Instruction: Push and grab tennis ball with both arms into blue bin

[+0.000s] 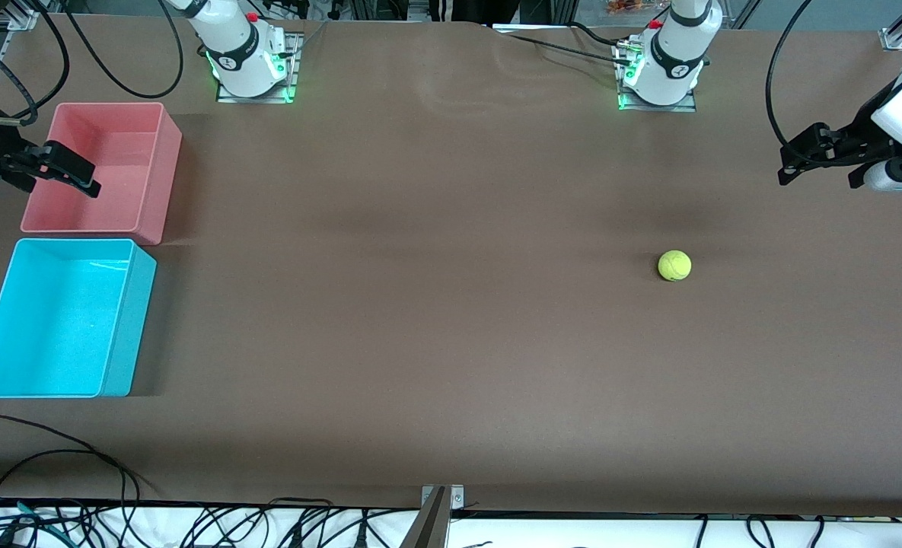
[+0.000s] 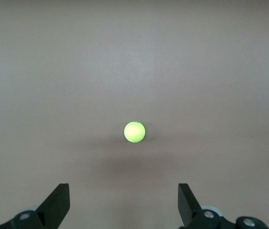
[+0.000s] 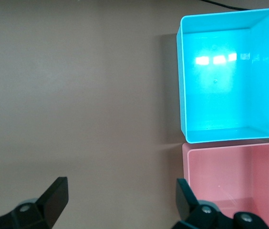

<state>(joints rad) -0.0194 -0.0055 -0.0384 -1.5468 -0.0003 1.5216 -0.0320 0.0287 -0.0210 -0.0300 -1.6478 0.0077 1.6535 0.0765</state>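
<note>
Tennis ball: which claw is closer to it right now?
Left. The left claw hangs open near the tennis ball, at the left arm's end of the table. The right claw is open over the pink bin, at the table's right-arm end.

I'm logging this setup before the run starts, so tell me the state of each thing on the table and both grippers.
tennis ball: loose on the table, toward the left arm's end, untouched.
blue bin: upright, empty.
pink bin: upright, empty.
left gripper: open, holding nothing, over the table short of the ball.
right gripper: open, holding nothing, over the pink bin's edge.
</note>
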